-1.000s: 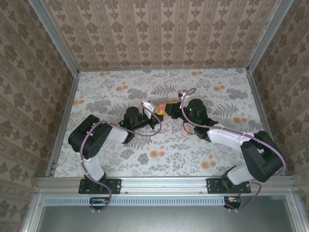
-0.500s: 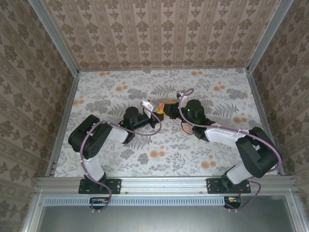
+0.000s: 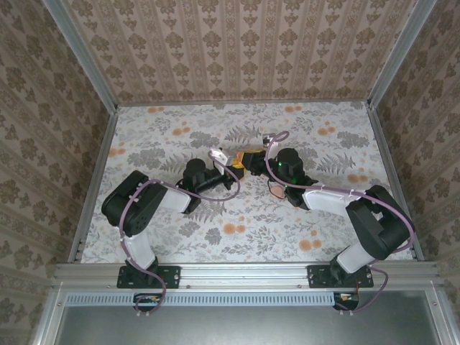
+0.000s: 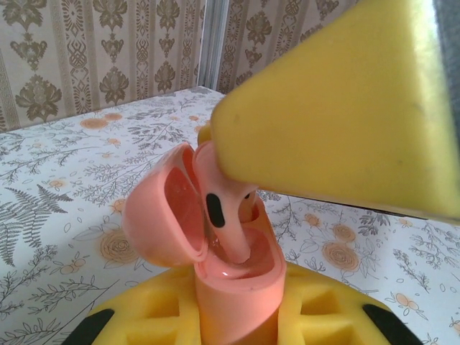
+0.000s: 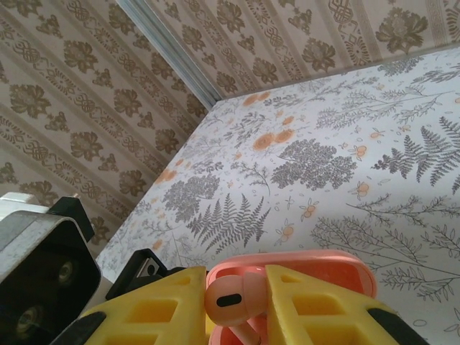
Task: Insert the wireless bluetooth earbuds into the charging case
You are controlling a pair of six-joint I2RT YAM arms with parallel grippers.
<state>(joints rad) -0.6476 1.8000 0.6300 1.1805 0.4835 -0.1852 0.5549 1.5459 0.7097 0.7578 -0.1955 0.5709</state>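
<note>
I'm clamping the open case [image 4: 159,215] mid-table with my left gripper [image 4: 237,325]. My right gripper [image 5: 234,316] is pinching an earbud [image 4: 218,208], its stem dipping into its slot. Not seated yet, I reckon, and I can't tell about the second one.

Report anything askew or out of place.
The earbud, pinched by the right gripper, leans in the open charging case, its head above the rim: not seated. Nothing else stands out.

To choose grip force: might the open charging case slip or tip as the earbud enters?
Probably rigid: the charging case looks like hard plastic. Its glossy shell may slip, though the left pincer clamps it. The open lid could swing.
</note>
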